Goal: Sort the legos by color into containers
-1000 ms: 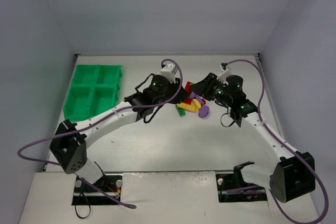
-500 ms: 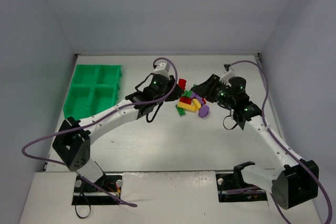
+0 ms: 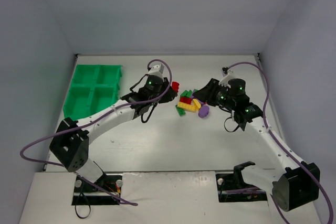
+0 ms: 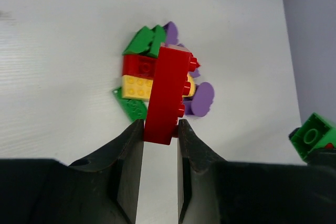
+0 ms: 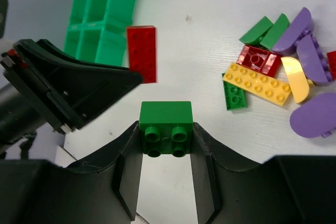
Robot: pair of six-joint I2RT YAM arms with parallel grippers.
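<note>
The left gripper (image 4: 160, 128) is closed tight on one end of a long red brick (image 4: 168, 90), holding it just left of the pile (image 3: 190, 103) of loose red, yellow, green and purple bricks. The right gripper (image 5: 166, 132) is clamped on a small green brick (image 5: 165, 121) just right of the pile. The green tray (image 3: 93, 85) sits well to the pile's left.

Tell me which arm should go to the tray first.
Left, probably. The left end effector grips a red brick and sits nearer the tray. The right end effector, gripping a green brick, is beyond the pile, farther off.
</note>
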